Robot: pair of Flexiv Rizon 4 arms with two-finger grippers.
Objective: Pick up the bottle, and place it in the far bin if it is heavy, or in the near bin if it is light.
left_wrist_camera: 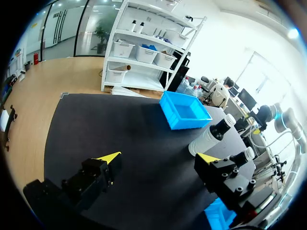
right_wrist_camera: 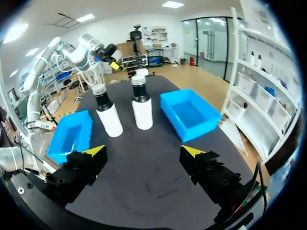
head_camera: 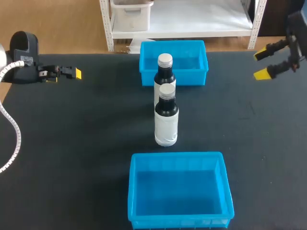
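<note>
At opposite sides hover left gripper (left_wrist_camera: 158, 158) and right gripper (head_camera: 262, 64) — both agape.

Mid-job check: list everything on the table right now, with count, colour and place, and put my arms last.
Bins: 2, blue, both empty; far bin at the table's back middle, near bin at its front middle.
Bottles: 2, white body with black neck and grey cap, upright in a line between the bins; far bottle just in front of the far bin, near bottle closer to the near bin.
Table: 1, black.
Pincers: 2, black with yellow tips, open, holding nothing; left pincer at the far left, right pincer at the far right.
</note>
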